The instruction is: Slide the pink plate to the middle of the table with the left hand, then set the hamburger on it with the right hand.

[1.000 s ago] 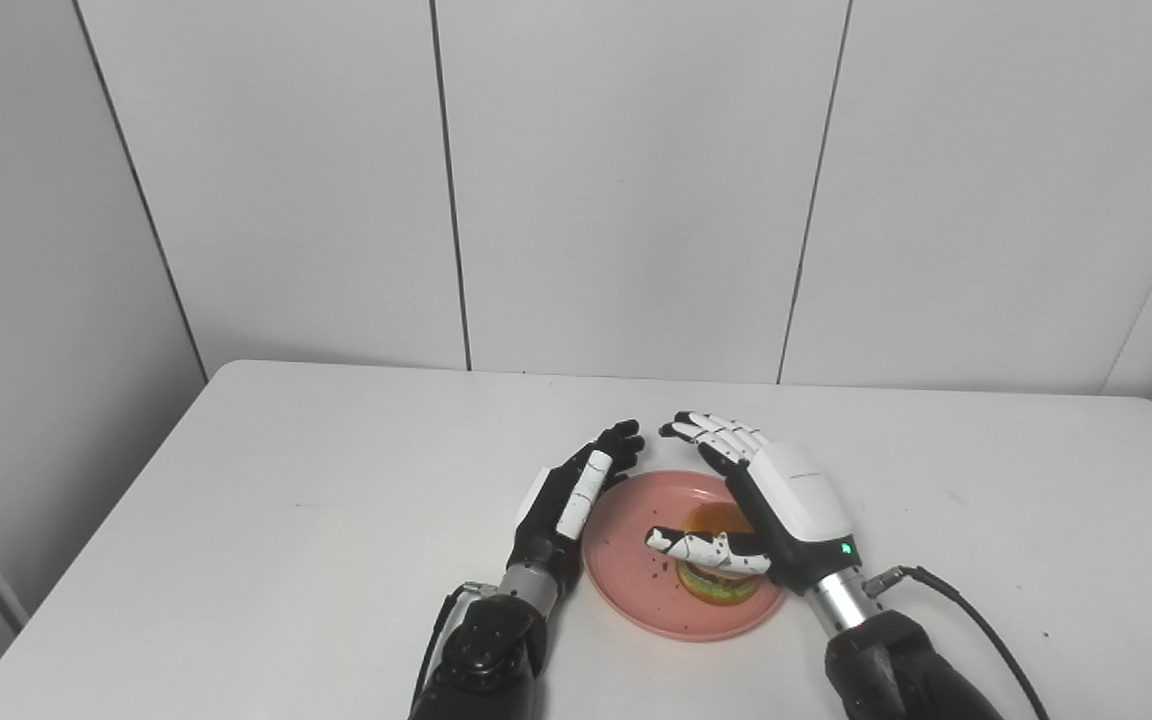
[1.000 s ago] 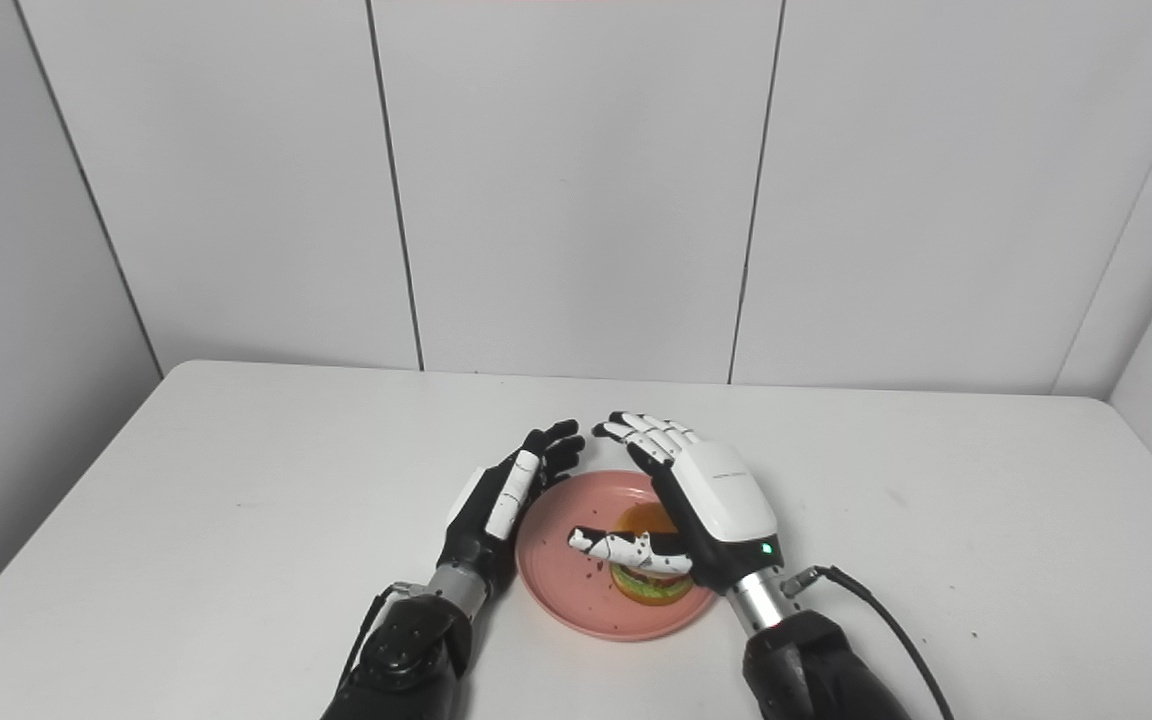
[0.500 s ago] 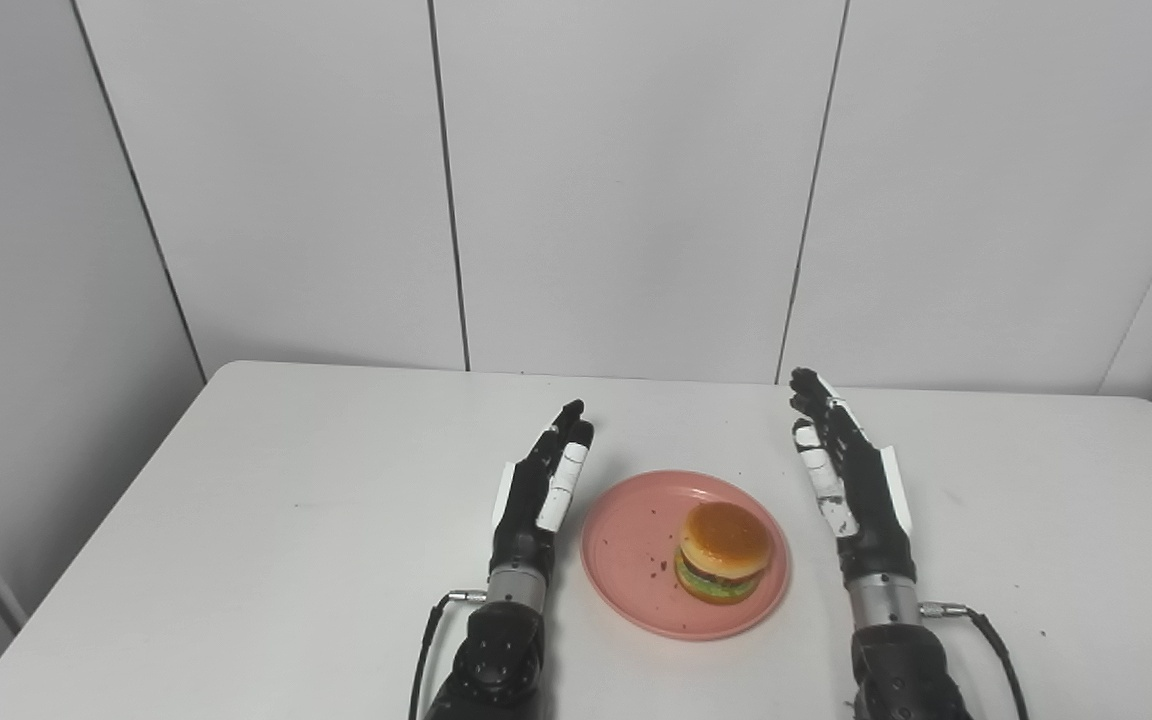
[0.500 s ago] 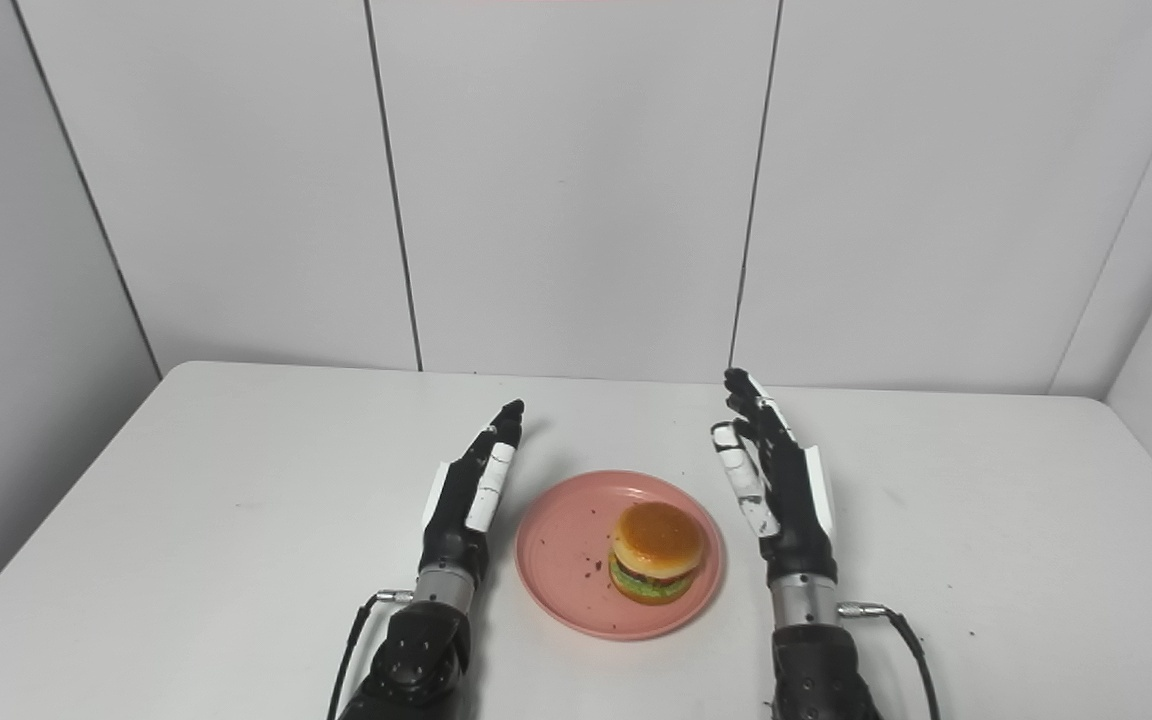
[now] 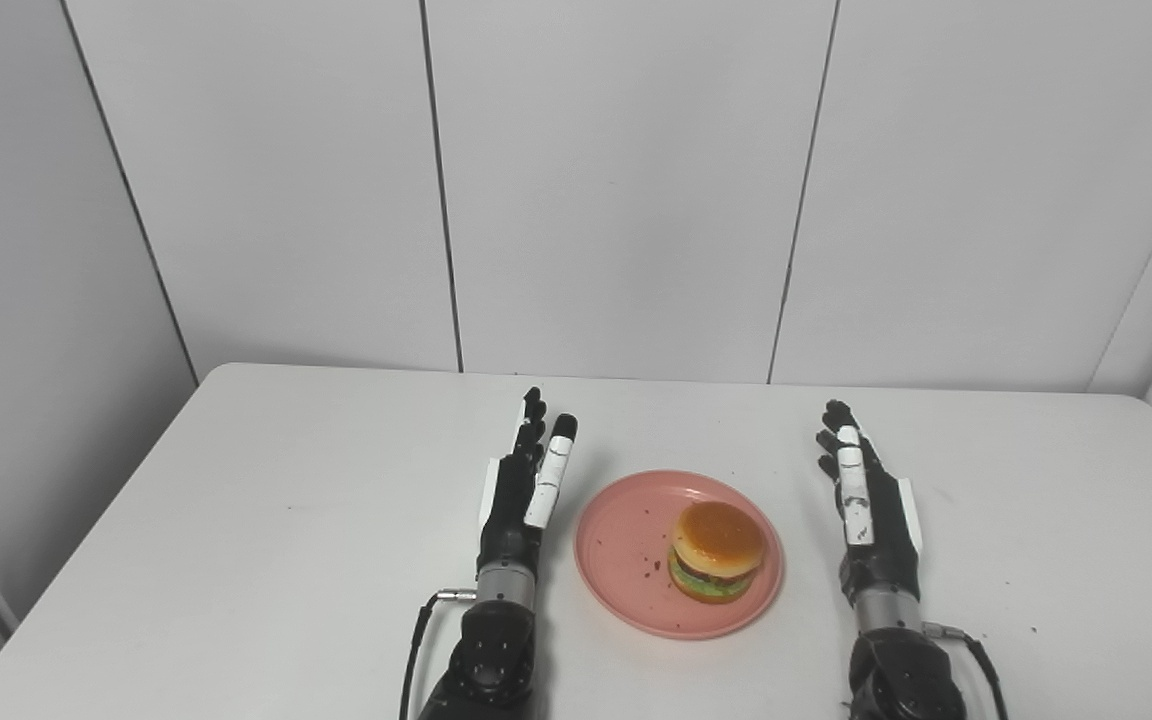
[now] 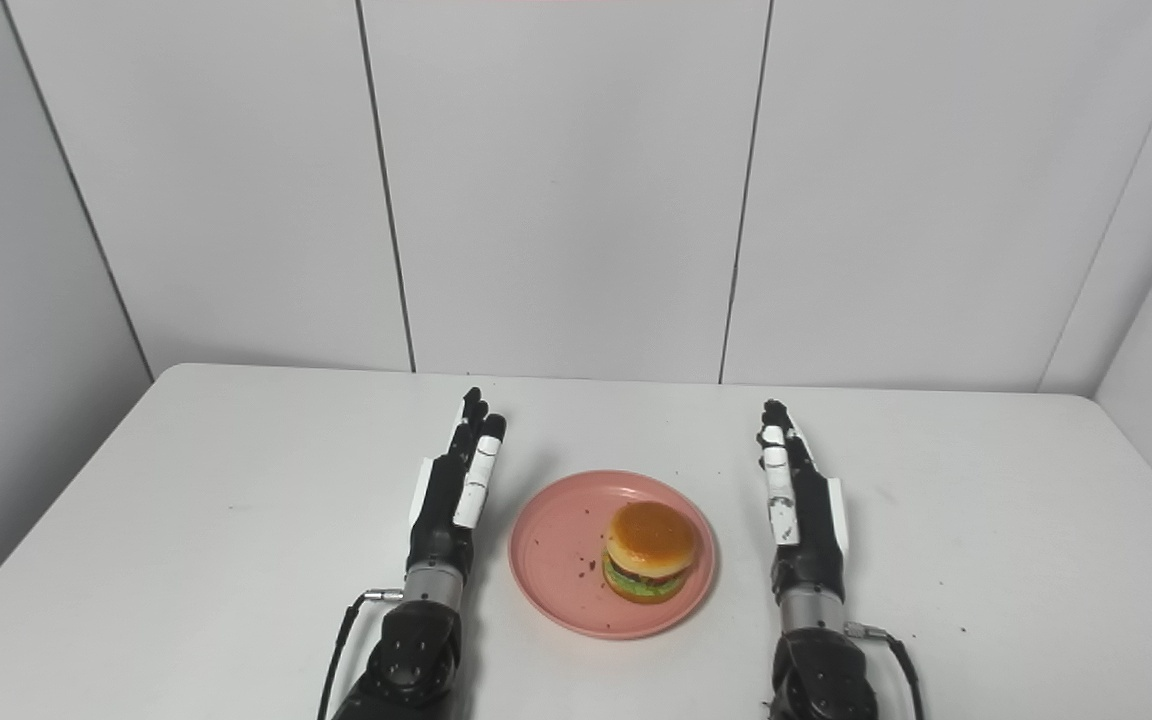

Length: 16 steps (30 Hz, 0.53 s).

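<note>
burger (image 5: 717, 549) sits on the right part of the plate (image 5: 626, 560) mid-table, left hand (image 5: 519, 495) and right hand (image 5: 868, 515) both flat, empty, fingers straight, either side, so just draw both straight back toward you, clear of the rim.

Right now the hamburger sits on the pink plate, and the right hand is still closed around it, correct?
Not quite. The hamburger does sit on the pink plate, but the right hand is open and apart from it, beside the plate, as the left eye view shows.
</note>
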{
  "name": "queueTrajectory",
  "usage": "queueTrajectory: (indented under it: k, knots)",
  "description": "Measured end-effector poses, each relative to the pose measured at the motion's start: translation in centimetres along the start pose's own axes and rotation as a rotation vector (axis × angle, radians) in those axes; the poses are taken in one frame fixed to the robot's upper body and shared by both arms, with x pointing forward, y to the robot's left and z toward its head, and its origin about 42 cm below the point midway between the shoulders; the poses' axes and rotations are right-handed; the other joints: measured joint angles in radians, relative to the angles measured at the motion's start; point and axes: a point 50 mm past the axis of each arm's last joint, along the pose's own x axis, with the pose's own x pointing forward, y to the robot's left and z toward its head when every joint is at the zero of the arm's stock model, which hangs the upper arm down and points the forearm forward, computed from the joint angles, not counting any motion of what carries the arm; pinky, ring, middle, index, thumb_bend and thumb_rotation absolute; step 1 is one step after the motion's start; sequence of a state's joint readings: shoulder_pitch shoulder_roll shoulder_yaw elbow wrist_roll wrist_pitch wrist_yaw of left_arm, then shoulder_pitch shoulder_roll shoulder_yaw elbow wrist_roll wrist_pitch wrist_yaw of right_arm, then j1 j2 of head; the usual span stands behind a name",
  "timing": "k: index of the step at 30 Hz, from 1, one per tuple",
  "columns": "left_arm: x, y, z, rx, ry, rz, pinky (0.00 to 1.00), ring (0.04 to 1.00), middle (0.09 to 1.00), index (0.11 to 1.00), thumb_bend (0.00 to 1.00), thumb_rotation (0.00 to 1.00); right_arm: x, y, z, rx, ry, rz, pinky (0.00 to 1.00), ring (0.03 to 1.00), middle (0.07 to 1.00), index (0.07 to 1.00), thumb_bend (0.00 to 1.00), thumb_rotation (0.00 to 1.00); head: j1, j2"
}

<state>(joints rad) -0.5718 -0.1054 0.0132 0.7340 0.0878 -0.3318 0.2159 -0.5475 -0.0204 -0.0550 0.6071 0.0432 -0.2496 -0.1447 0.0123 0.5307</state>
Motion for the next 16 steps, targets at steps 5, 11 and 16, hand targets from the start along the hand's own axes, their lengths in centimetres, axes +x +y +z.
queueTrajectory:
  k: [5,11,16]
  knots:
    - [0.15,0.45,-0.08,-0.010,0.012,0.001,1.00,1.000,1.000,1.000,0.80,0.95,-0.01,0.19,-0.27,-0.011,0.050,0.002,0.99,0.947,0.951,0.907,0.74,1.00,-0.005,0.002]
    - [0.28,0.78,-0.06,-0.007,0.012,0.006,1.00,1.000,1.000,1.000,0.82,0.95,-0.17,0.09,-0.30,-0.015,0.077,0.005,0.99,0.953,0.955,0.905,0.75,1.00,-0.006,0.006]
    - [0.35,0.76,-0.09,-0.015,0.020,0.010,1.00,1.000,1.000,1.000,0.82,0.95,-0.21,-0.11,-0.28,-0.018,0.079,0.003,0.98,0.953,0.952,0.904,0.75,1.00,-0.005,0.008]
